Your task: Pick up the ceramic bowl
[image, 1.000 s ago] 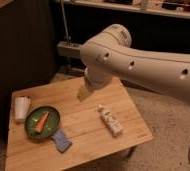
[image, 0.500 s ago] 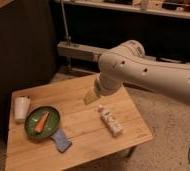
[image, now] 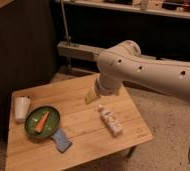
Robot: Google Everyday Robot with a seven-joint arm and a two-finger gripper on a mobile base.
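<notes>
Dim room, wooden table [image: 83, 137] in middle. Am watching gripper [image: 92, 95] hanging above tabletop, touching nothing; open or closed, am unable to tell. Well apart, down-left of gripper, ceramic bowl [image: 53, 116] is sitting with 1 carrot [image: 41, 121] filling its middle, so am favouring rim grasp. White cup [image: 22, 107] and blue sponge [image: 62, 141], both just beside bowl, are narrowing approach.

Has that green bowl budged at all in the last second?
No. The ceramic bowl sits beside the white cup as before; the gripper hangs above the table, clear of it.
</notes>
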